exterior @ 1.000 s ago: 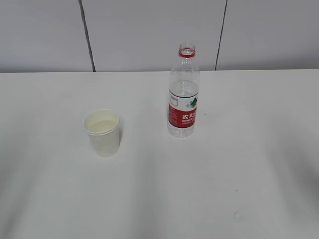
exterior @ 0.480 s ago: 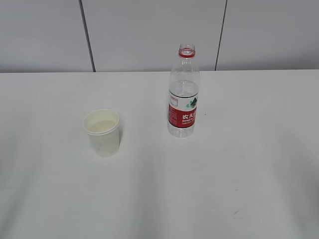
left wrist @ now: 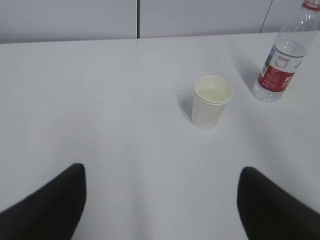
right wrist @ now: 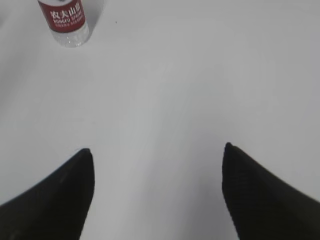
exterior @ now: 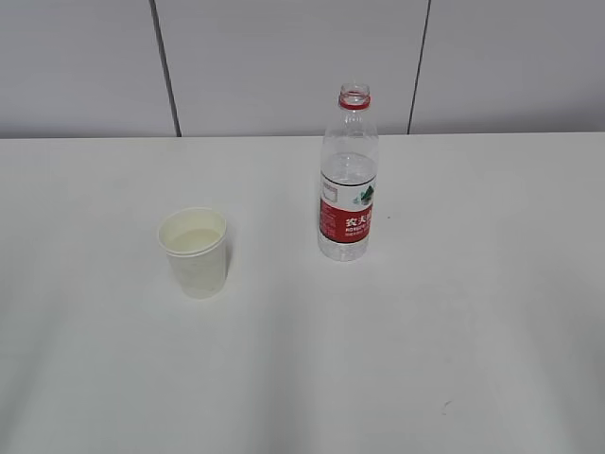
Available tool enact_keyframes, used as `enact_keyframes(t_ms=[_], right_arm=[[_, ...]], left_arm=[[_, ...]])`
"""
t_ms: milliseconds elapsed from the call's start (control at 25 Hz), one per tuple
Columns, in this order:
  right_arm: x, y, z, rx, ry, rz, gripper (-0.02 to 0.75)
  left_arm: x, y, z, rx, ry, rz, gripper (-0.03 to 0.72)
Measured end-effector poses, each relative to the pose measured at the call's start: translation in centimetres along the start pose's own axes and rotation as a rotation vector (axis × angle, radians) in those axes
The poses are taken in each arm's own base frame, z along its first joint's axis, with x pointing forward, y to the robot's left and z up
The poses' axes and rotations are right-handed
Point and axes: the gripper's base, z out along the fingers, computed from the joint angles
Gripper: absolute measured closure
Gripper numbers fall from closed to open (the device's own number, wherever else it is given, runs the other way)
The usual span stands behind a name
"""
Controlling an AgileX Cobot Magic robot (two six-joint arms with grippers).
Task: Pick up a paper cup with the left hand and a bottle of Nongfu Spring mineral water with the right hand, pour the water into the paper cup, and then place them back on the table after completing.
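A white paper cup (exterior: 195, 252) stands upright on the white table (exterior: 425, 331), with pale liquid inside. It also shows in the left wrist view (left wrist: 212, 101). A clear Nongfu Spring bottle (exterior: 348, 176) with a red label and no cap stands upright to the cup's right, holding some clear water. It shows in the left wrist view (left wrist: 280, 64), and its base in the right wrist view (right wrist: 65, 20). My left gripper (left wrist: 162, 175) is open and empty, well short of the cup. My right gripper (right wrist: 157, 155) is open and empty, well short of the bottle. Neither arm shows in the exterior view.
A grey panelled wall (exterior: 284, 66) with dark vertical seams runs behind the table's far edge. A few tiny dark specks (exterior: 444, 408) lie on the tabletop near the front right.
Cup and bottle have not moved. Faint shadows on the tabletop near the front edge have shifted slightly.
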Motion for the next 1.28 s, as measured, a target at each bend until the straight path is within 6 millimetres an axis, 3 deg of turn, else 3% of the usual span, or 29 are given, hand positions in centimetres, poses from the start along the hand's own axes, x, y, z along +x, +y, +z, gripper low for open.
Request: enact_keyframes(t_ms=[160,520,1280], right_arm=[[0.5,0.2,-1.7,0.015,-0.106,-0.008,0.15],[1.9,0.7,-4.4,0.043,-0.299,-0.023,0.15],[3.2,1.1,-5.6,-0.001,-0.123,-0.015,0.15]], left_arm=[[0.5,0.0,-1.1,0.004,-0.064,0.002,0.125],[0.5,0.1,-1.2,0.003,-0.069,0.003,0.125],[2.1,0.3,-1.3,-0.018,0.104,0.036,0.125]])
